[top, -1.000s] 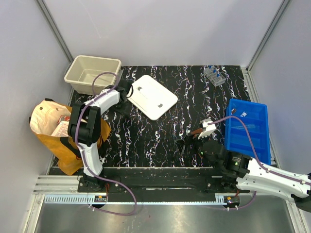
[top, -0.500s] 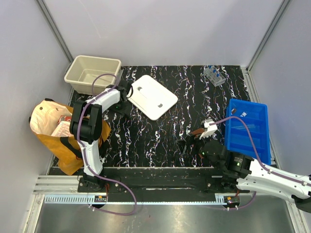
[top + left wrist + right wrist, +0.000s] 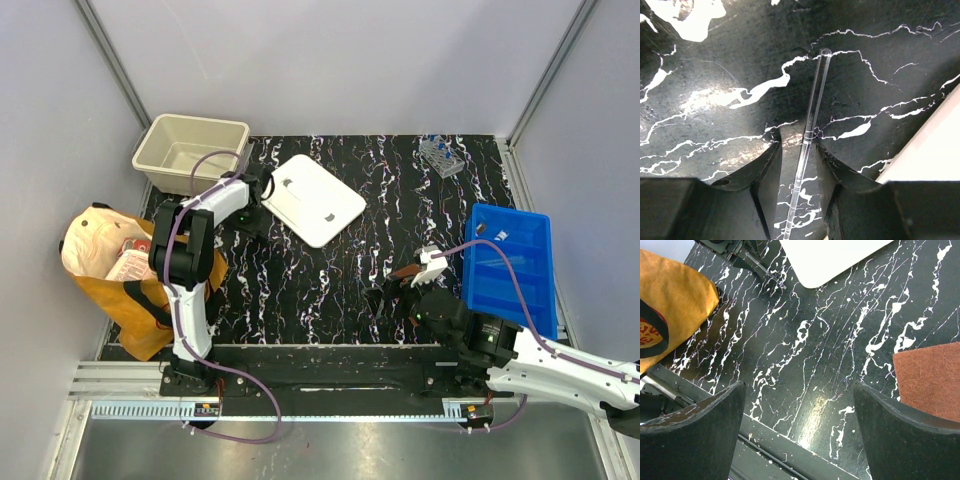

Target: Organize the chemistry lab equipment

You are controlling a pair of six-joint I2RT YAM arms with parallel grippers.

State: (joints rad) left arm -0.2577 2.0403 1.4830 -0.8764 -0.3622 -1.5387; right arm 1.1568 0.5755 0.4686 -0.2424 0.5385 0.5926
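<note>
A thin clear rod [image 3: 812, 117] lies flat on the black marbled mat [image 3: 715, 60]. My left gripper [image 3: 799, 147] is low over it and open, its fingers straddling the rod with a small gap on each side. From above, the left gripper [image 3: 252, 200] sits at the left edge of a white board [image 3: 315, 198]. A small clear tube rack [image 3: 441, 155] with blue-tipped pieces stands at the back right. My right gripper [image 3: 799, 390] hovers wide open over bare mat near the front edge, holding nothing; from above, the right gripper [image 3: 385, 298] is right of centre near the front.
A blue bin [image 3: 510, 265] with a few small pieces sits at the right. A beige tub [image 3: 190, 150] is at the back left, and an orange-yellow cloth bag [image 3: 110, 265] leans at the left. A brown pad [image 3: 930, 380] lies beside my right gripper.
The left arm's elbow has shifted slightly right while its gripper stays over the rod. The right arm has barely moved.
</note>
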